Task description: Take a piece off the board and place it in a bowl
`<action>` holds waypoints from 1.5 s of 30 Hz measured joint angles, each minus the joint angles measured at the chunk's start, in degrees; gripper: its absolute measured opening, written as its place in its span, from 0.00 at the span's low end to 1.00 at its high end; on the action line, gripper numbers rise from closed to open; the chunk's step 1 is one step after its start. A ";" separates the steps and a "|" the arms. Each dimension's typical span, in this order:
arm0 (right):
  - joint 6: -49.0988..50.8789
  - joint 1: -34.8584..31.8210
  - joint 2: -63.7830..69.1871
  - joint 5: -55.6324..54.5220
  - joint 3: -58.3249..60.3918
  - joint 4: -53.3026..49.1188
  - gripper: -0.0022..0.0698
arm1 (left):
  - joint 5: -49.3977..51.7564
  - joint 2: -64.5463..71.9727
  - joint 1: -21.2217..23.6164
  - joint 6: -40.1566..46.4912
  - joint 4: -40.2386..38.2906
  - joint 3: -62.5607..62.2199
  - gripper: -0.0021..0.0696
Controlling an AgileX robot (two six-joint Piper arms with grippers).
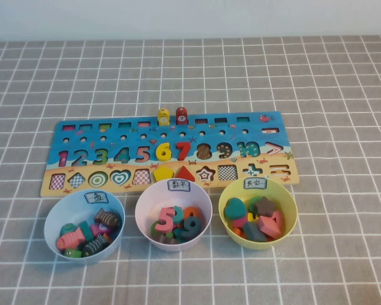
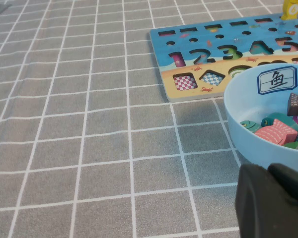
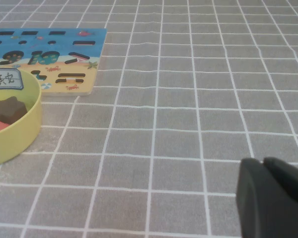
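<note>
Three bowls stand in a row along the near side of a grey checked tablecloth (image 1: 343,89), just in front of a long puzzle board. Nearest the cloth's left side is the pale blue bowl (image 1: 53,236), labelled on its rim and holding several fish pieces. At the middle of the row is a pale pink bowl (image 1: 144,204) with numbers inside, and on the right a yellow-green bowl (image 1: 291,223) with assorted shapes.

Neither arm shows from above. The left gripper (image 2: 270,201) appears only in its wrist view, a dark shape low over the cloth just beside the blue bowl, clenched and holding nothing. The right gripper (image 3: 272,197) appears only in its own wrist view, over bare cloth well apart from the yellow-green bowl; it too is clenched and holding nothing.

Behind the bowls lies the board (image 1: 82,135), blue above and tan below, with numbers one to ten. At the middle of its far edge the small yellow number piece (image 1: 163,117) stands upright, touching a red number piece (image 1: 181,115) on its right.
</note>
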 joint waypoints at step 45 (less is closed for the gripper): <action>0.00 0.00 0.00 0.00 0.00 0.00 0.01 | -5.78 0.00 0.00 -0.44 -11.24 0.00 0.03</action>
